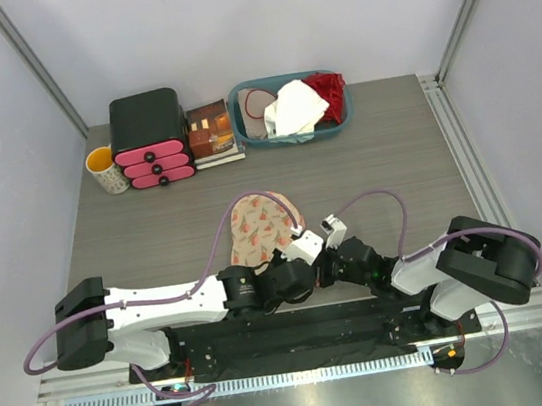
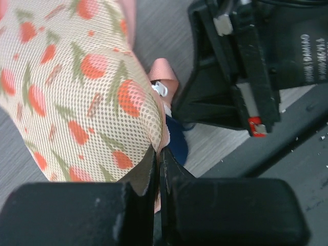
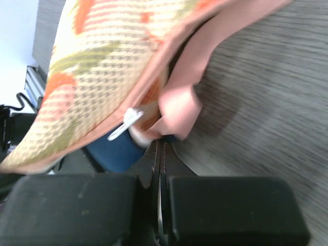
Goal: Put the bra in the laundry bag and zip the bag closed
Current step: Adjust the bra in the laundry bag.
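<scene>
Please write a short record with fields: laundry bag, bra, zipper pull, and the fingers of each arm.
laundry bag: lying on the table, close to both arms
bra: navy part shows at the bag's near end
zipper pull: at that end, bag not zipped shut
left fingers: shut on the bag's rim
right fingers: shut beside the pink loop

Grey table (image 1: 397, 165), seen from above. The laundry bag (image 1: 257, 227) lies at frame centre, floral mesh with pink trim. Both arms fold inward from the lower corners. The left gripper (image 1: 284, 258) and right gripper (image 1: 321, 255) sit close together at the bag's lower right edge, their jaws too small to read here.

Along the top edge, left to right: a mug (image 1: 105, 172) with a yellow inside, a black drawer unit (image 1: 148, 129) with three pink drawers, a small stack of books (image 1: 211, 133), and a teal basket (image 1: 343, 122) holding a white cloth (image 1: 293, 109) and a red garment (image 1: 329, 92).
</scene>
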`<action>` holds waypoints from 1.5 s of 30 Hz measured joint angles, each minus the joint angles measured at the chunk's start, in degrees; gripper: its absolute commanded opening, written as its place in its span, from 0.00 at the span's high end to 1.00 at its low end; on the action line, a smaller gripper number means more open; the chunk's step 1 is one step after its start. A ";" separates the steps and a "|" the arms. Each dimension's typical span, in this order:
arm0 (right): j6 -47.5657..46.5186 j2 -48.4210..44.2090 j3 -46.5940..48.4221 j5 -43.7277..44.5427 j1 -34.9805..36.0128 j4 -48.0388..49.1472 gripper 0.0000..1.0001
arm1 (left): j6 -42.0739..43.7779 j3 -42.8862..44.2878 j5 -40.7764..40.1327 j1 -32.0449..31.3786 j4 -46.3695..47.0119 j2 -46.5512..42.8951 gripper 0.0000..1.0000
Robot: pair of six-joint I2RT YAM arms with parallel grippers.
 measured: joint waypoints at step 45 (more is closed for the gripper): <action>1.60 -21.75 2.45 -11.63 2.71 -19.23 0.99 | 0.07 -0.37 2.12 1.36 1.16 -0.46 1.00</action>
